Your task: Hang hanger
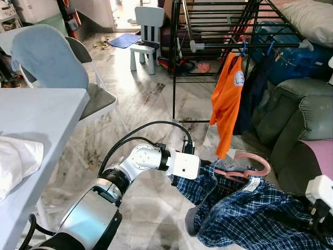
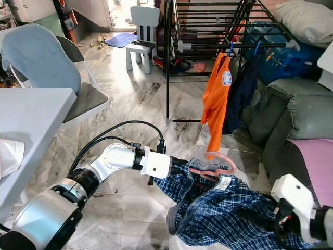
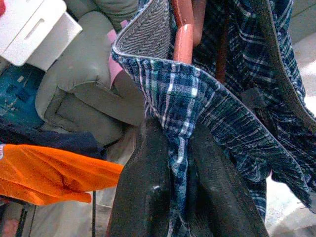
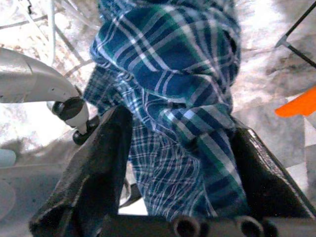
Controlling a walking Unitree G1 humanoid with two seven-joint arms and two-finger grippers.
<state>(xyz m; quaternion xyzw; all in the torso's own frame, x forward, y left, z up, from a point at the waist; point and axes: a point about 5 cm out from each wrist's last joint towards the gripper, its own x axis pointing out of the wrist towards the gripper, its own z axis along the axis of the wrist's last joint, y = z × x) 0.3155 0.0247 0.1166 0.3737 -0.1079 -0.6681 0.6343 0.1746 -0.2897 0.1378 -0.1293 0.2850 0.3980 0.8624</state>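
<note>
A blue plaid shirt (image 1: pixel 250 213) hangs bunched between my two grippers, low in front of me. A pink hanger (image 1: pixel 252 161) sits in its collar, hook curling up to the right. My left gripper (image 1: pixel 210 169) reaches across from the left and is shut on the collar beside the hanger; the left wrist view shows the plaid cloth (image 3: pixel 180 163) pinched between its fingers (image 3: pixel 143 197) under the pink hanger (image 3: pixel 183 34). My right gripper (image 2: pixel 283 219) at the lower right holds a thick fold of the shirt (image 4: pixel 182 123) between its fingers (image 4: pixel 98 168).
A black drying rack (image 1: pixel 179 62) stands ahead, its rail (image 1: pixel 244 46) carrying an orange shirt (image 1: pixel 226 99) and a dark garment (image 1: pixel 252 94). A grey-green sofa (image 1: pixel 291 114) is on the right. A white table (image 1: pixel 36 114) and folding chair (image 1: pixel 52 57) are on the left.
</note>
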